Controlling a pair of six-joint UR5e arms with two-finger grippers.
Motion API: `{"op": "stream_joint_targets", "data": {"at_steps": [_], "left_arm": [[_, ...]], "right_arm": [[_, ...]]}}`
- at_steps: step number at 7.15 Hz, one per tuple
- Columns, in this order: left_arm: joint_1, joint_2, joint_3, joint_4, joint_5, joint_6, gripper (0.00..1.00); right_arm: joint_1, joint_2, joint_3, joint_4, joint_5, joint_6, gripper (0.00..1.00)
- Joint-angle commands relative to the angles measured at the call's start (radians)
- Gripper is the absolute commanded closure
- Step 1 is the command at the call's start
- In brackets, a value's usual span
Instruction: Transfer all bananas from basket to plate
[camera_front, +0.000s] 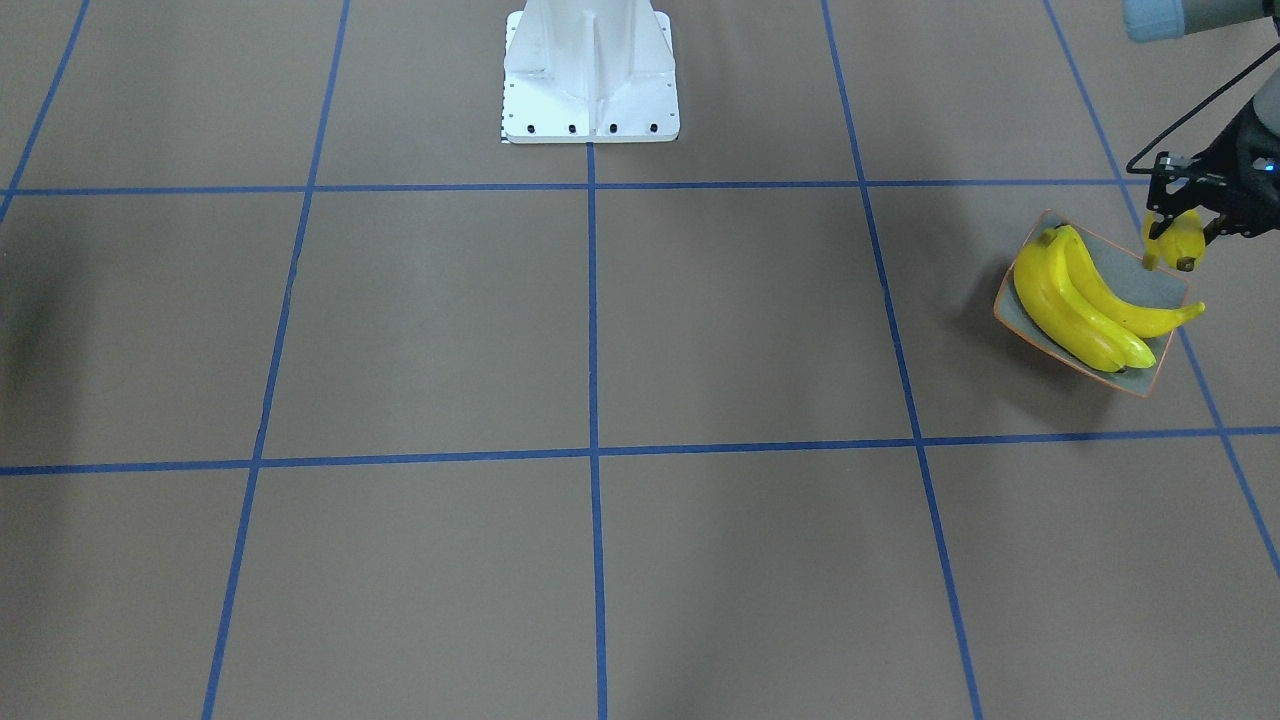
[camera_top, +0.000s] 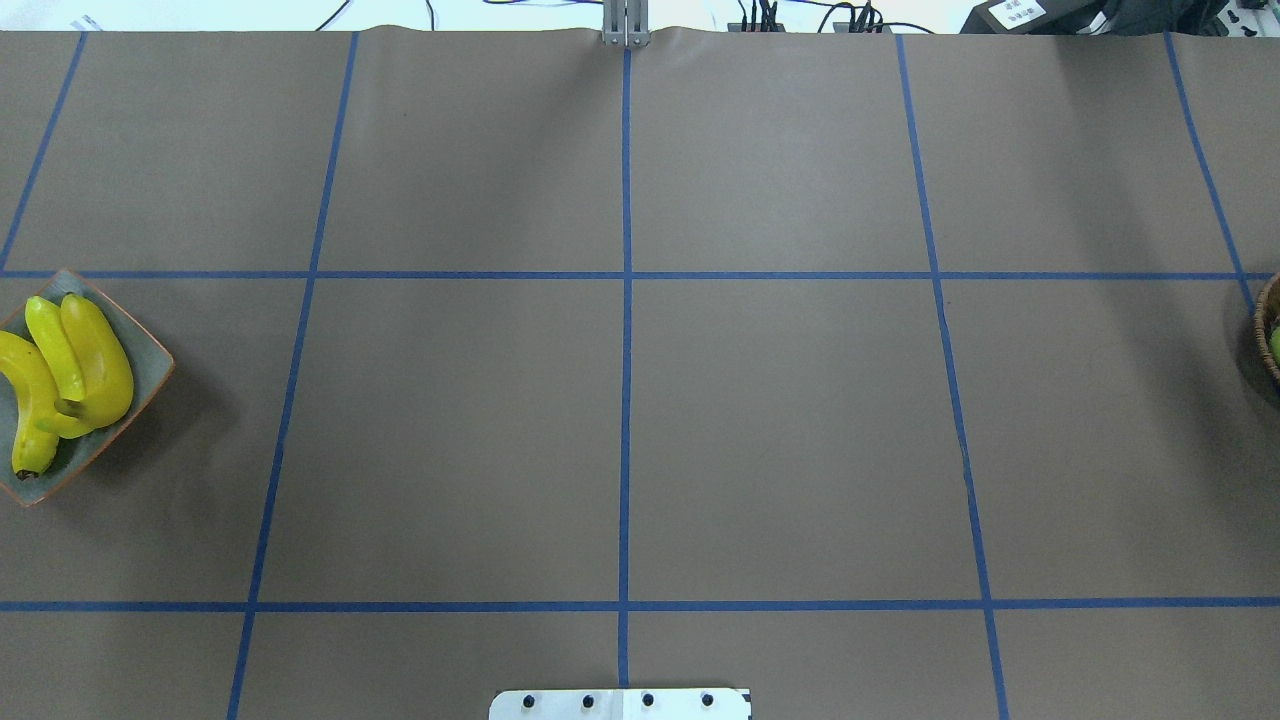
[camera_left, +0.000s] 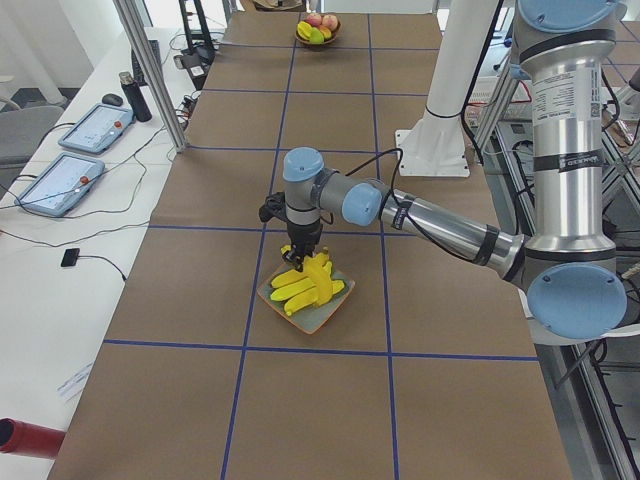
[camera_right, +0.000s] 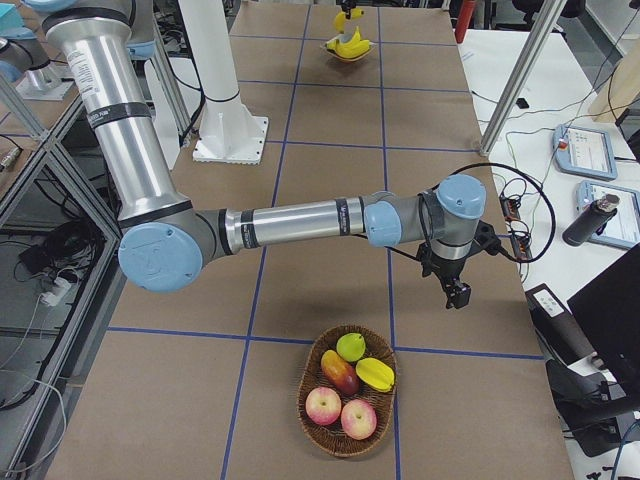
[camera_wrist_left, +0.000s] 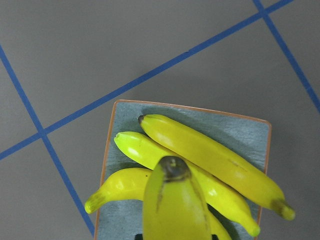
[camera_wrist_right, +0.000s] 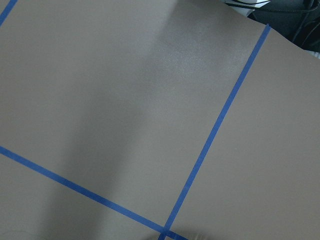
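L gripper (camera_front: 1176, 228) clenched on banana (camera_front: 1186, 248), held just above plate (camera_front: 1160, 288); apparently three bananas (camera_front: 1090, 305) laid on it. R gripper (camera_right: 456, 293) near fruit basket (camera_right: 345, 446); grip state can't be told.

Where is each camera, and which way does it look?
Front: across the table, facing the base; left tool holds a banana over the plate.
Overhead: behind the base; plate, basket edge; no arms.
Left side: left arm near.
Right side: right arm near basket.
Left wrist: down on bananas.
Right wrist: table, tape.
Shared: all except right wrist show plate.
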Motion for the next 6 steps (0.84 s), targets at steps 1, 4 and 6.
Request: {"op": "stream_joint_targets", "data": {"at_steps": [1,4,6], "left_arm": [[0.065,-0.107,-0.026,0.191,0.142,-0.001,1.0],[0.125,-0.141,-0.012,0.255,0.203,-0.015,1.0],[0.165,-0.16,0.027,0.253,0.201,-0.044,1.0]], "right_arm": [[0.0,-0.008,0.003,0.001,0.0,0.0,0.01],[0.0,-0.017,0.007,0.001,0.0,0.002,0.01],[0.0,-0.016,0.009,0.001,-0.011,0.002,0.01]]}}
